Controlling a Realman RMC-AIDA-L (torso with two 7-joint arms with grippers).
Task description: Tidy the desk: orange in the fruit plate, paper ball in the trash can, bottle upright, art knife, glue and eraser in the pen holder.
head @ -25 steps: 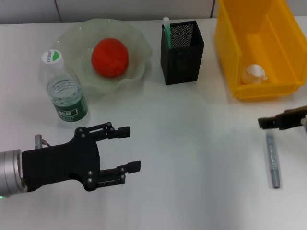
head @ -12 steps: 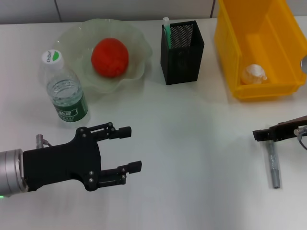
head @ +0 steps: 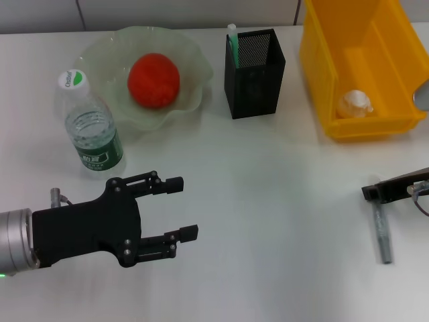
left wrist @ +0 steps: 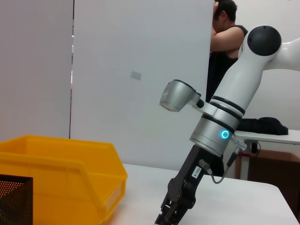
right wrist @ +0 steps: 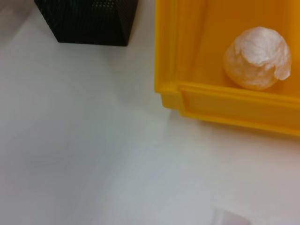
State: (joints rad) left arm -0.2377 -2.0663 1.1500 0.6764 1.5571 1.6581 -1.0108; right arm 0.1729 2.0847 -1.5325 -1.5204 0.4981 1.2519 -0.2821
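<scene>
Right tool [head: 373, 192] low over the desk [head: 281, 221], at the far end of the glue [head: 382, 231]; finger spread cannot be told. Left tool [head: 182, 208] spread, parked, bottle [head: 90, 131] upright just beyond it. Paper ball [right wrist: 257, 57] in trash can [right wrist: 220, 101].

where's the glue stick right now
In the head view the glue lies flat on the desk at the robot's right, nearer the robot than the trash can, its far end right at the right pincer.
</scene>
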